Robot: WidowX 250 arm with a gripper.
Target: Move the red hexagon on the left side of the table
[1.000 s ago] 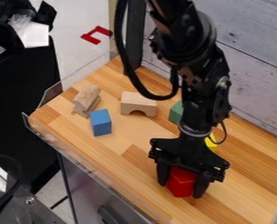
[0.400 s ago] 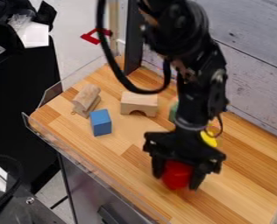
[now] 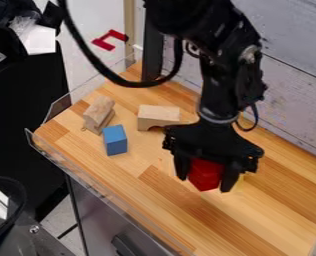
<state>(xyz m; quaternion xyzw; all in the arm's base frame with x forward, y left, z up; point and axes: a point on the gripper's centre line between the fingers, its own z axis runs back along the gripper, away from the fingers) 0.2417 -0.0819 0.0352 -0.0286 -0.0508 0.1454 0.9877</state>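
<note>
We've got the gripper (image 3: 205,181) clamped on the red hexagonal block (image 3: 205,174). If we swing left too low, we'll probably clip the blue cube (image 3: 114,140).

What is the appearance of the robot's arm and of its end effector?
The arm is black, with jointed, bulky segments, a grey ring near its lower end and a thick black cable looping beside it. The end effector is also black, with two fingers.
</note>
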